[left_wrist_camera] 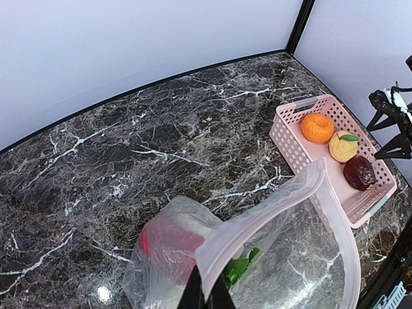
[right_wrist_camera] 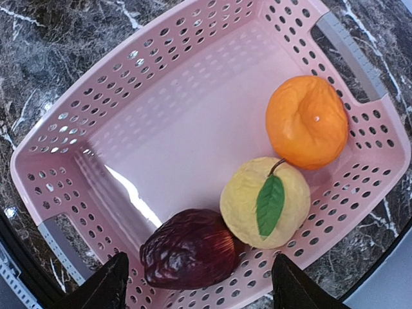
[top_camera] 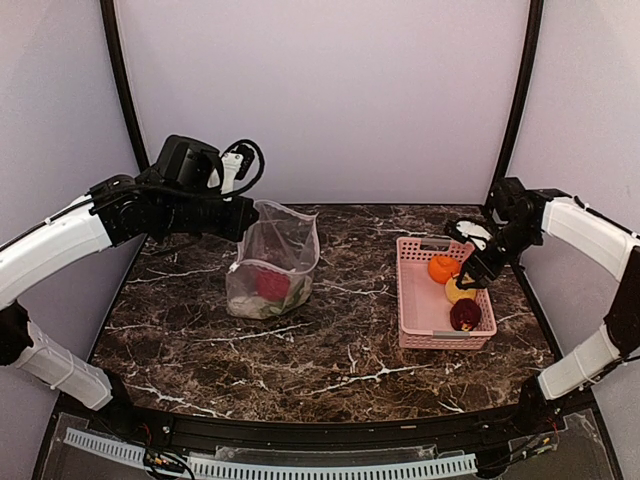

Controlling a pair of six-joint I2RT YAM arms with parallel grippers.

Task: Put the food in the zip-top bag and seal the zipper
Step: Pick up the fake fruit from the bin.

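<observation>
Over the right-hand basket (right_wrist_camera: pixel 161 129), loading step: spread right jaws should next close on the maroon fruit (right_wrist_camera: pixel 190 248); left jaws clamp the zip-top bag's (top_camera: pixel 270 262) zipper (left_wrist_camera: pixel 257 223).

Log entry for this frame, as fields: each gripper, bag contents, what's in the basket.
left gripper: shut on zip-top bag at its rim
right gripper: open, above pink basket
in bag: red piece, green bit
in basket: orange piece, yellow piece, dark maroon piece
zipper: unsealed
</observation>
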